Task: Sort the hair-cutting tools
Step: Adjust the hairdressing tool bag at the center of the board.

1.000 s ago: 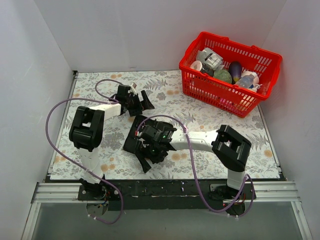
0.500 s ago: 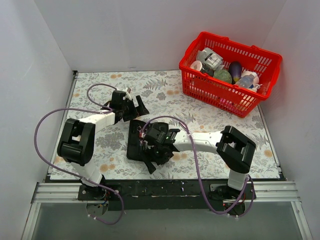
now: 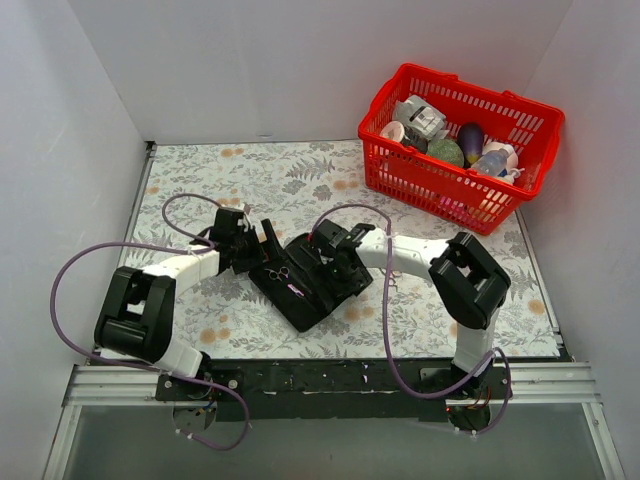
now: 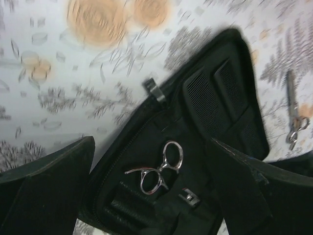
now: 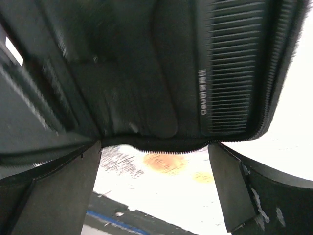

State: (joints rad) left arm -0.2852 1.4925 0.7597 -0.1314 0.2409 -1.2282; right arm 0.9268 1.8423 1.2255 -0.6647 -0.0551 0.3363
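A black folding case lies open on the floral mat. One pair of silver scissors sits in it; its ring handles show in the left wrist view. A black comb is tucked in a case pocket and also shows in the right wrist view. A second pair of scissors lies on the mat beside the case. My left gripper is open and hovers over the ring handles. My right gripper is open over the case's other half and holds nothing.
A red basket with bottles and egg-shaped items stands at the back right. White walls close the left, back and right sides. The black rail with the arm bases runs along the near edge.
The case now lies open and a little further right. My right gripper has moved from its near-left side to its far-right half. My left gripper has come nearer, over the case.
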